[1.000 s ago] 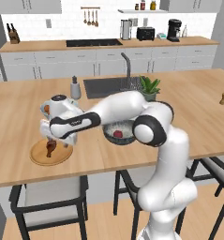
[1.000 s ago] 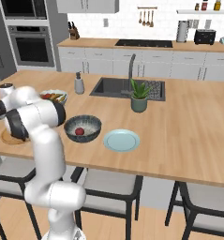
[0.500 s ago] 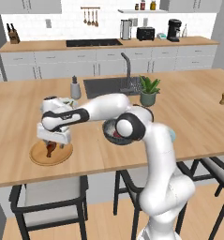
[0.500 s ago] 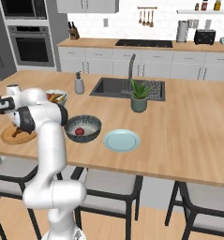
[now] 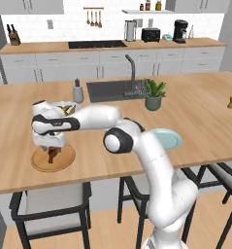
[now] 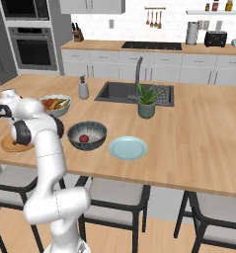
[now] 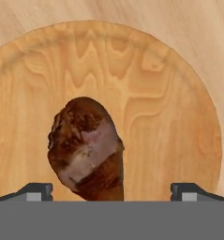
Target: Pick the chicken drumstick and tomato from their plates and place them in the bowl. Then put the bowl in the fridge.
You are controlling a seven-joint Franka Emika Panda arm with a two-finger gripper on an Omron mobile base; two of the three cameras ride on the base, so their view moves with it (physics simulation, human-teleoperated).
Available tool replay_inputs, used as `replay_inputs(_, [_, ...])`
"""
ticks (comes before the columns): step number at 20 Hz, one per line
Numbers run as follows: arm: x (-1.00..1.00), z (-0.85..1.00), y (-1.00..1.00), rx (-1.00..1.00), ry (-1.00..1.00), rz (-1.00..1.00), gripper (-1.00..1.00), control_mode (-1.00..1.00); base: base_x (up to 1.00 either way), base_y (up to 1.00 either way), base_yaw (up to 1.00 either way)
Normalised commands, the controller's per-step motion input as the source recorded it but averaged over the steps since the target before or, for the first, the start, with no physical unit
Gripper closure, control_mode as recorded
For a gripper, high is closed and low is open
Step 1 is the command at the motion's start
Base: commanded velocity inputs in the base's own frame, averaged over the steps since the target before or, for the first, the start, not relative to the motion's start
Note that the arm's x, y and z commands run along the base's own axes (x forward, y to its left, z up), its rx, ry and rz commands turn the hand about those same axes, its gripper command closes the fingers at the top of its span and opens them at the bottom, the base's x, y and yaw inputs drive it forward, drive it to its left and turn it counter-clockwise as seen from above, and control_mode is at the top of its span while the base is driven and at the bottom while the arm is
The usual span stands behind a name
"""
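the two-finger claw [image 7: 111, 190] hangs straight above the round flat tan wooden plate [image 7: 179, 126], its two dark tips standing wide apart and clamped on nothing. between those tips, a little toward the left one in the hand view, lies the reddish-brown cooked chicken drumstick [image 7: 85, 147], bulbous end up on the plate and its lower part cut off at the bottom of that view; whether the tips touch it i cannot tell.

from the left base view the claw [image 5: 50, 145] sits at the end of the white arm, low over the same wooden plate [image 5: 40, 164], with the drumstick [image 5: 52, 154] right beneath it. just behind the claw stands the light-blue bowl of mixed fruit [image 5: 65, 108].

in the right base view the wooden plate [image 6: 8, 145] peeks out beside the arm's dark joint. well off to the claw's side, past the arm, sits the wide dark grey-blue bowl with a pale speckled inside [image 6: 87, 135], and the small round red tomato [image 6: 83, 139] rests inside it. just beyond that bowl lies the smaller round light-blue plate [image 6: 128, 147], flat on the wooden counter [image 6: 198, 133].
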Motion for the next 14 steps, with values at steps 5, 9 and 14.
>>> replay_inputs(5, [0.00, -0.38, 0.04, -0.10, -0.08, 0.01, -1.00, -1.00, 0.00, 0.00, 0.00])
replay_inputs(9, [0.00, -0.36, -0.11, -0.01, -0.12, 0.03, -1.00, -1.00, 0.00, 0.00, 0.00])
replay_inputs(14, [0.00, -0.45, -0.10, 0.00, -0.10, 0.07, -1.00, -1.00, 0.00, 0.00, 0.00])
